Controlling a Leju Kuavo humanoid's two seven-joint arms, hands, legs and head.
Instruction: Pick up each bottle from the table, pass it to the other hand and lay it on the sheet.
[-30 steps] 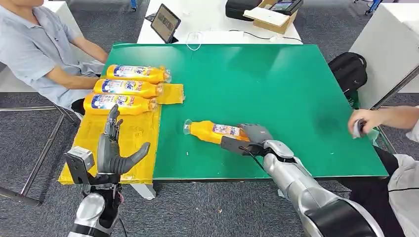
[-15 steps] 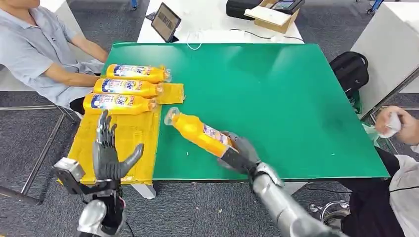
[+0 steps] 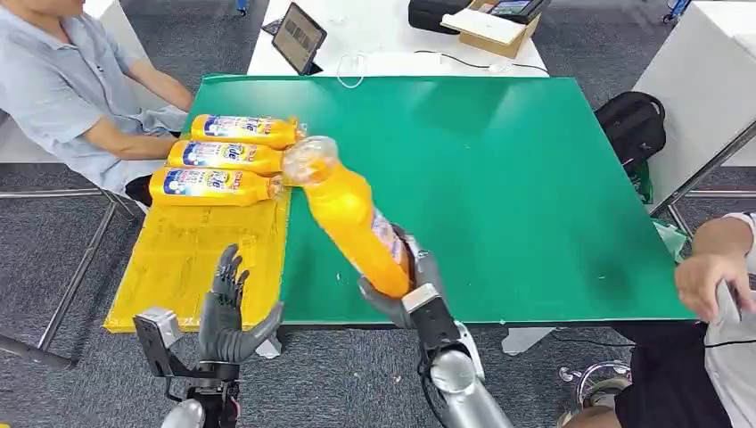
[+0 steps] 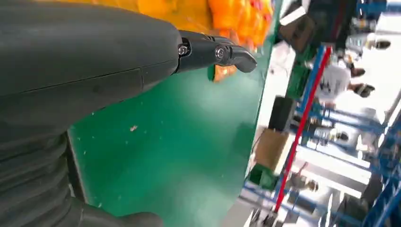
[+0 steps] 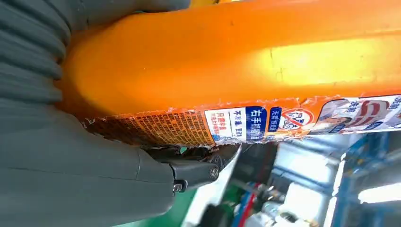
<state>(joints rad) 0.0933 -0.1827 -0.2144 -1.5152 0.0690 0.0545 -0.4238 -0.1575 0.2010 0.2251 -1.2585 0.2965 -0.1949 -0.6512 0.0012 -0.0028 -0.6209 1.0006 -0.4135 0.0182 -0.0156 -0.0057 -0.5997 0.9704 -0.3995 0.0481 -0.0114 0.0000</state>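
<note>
Your right hand (image 3: 406, 290) is clamped around the base end of the orange bottle (image 3: 349, 218), which is lifted clear of the green table (image 3: 517, 178) above its near edge. Your left hand (image 3: 230, 308) holds nothing; its fingers are spread and raised, palm turned toward the bottle, near the front of the yellow sheet (image 3: 192, 259).

**Risks from this position**
- The grip sits at one end only, so most of the bottle's length overhangs the hand. Expect the free end to sag or the smooth body to rotate in the fingers if you swing quickly.
- In the right wrist view the fingers bear partly on the torn label (image 5: 227, 124). A loose label may slide against the plastic and weaken the hold.
- The cap end is held high, to the right of the three bottles (image 3: 223, 159) already lying on the sheet. A low sweep to the left could knock them out of their row.
- The two hands are well apart. Releasing before the left hand has closed would drop the bottle onto the table edge or the floor.

**Orientation of the bottle**
The long axis is tilted, running from the base in your right hand upward, away from you and to your left. The clear cap (image 3: 309, 159) points toward the far left, at the laid bottles.
</note>
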